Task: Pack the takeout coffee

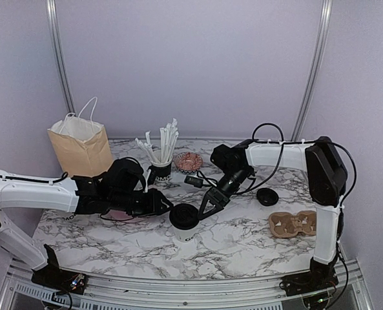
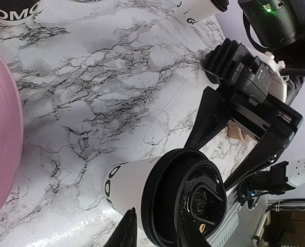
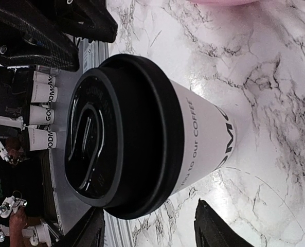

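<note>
**On marble counter (image 1: 243, 242), takeout coffee (image 1: 183, 219) sits between arms**

Overhead: the cup stands between left gripper (image 1: 164, 204) and right gripper (image 1: 208, 205). Left wrist: one dark finger (image 2: 126, 231) beside the glossy round lid (image 2: 156, 191), jaws' state unclear. Right wrist: jaws apart, fingertips near the lid of the tapered white paper cup.

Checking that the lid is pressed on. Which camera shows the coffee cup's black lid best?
The right wrist view: the lid is whole and close, top and rim sharp. The left wrist view shows it tilted and cut off by the bottom edge. The top external view shows only a small dark disc.
</note>
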`<state>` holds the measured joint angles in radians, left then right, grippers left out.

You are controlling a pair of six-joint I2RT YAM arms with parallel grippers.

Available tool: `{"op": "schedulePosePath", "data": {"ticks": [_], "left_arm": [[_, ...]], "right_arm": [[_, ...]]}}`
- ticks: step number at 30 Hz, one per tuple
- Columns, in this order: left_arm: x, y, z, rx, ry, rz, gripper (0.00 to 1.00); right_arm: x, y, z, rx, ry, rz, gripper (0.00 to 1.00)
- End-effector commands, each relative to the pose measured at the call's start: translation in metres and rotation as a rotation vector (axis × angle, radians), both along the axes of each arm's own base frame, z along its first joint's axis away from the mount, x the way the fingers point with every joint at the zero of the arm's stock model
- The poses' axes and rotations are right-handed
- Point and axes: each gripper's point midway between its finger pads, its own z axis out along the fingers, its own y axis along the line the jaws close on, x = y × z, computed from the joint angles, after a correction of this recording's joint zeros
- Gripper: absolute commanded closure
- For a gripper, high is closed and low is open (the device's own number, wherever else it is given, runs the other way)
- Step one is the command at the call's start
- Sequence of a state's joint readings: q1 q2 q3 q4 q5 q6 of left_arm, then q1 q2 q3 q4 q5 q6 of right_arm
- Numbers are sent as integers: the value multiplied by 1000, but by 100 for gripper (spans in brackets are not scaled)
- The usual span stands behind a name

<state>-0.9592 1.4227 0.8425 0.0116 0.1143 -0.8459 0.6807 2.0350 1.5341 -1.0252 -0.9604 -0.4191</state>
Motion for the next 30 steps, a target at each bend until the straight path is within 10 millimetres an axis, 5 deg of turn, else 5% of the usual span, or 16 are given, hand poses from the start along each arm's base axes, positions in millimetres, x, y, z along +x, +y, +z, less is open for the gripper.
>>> {"op": "schedulePosePath", "data": {"ticks": [1, 10, 19, 25, 30], "left_arm": [[0, 1, -4, -4, -3, 1, 74], [-1, 13, -5, 7, -6, 34, 75], [-8, 0, -14, -17, 32, -27, 75], [-11, 10, -42, 58, 75, -9, 76], [-23, 26, -89, 152, 162, -1, 78]], "right_arm": [[2, 6, 7, 32, 11, 11, 43], [2, 7, 4, 28, 15, 11, 43], [3, 6, 2, 22, 10, 8, 44], [4, 7, 1, 22, 12, 7, 44], [7, 8, -9, 0, 32, -5, 44]]}}
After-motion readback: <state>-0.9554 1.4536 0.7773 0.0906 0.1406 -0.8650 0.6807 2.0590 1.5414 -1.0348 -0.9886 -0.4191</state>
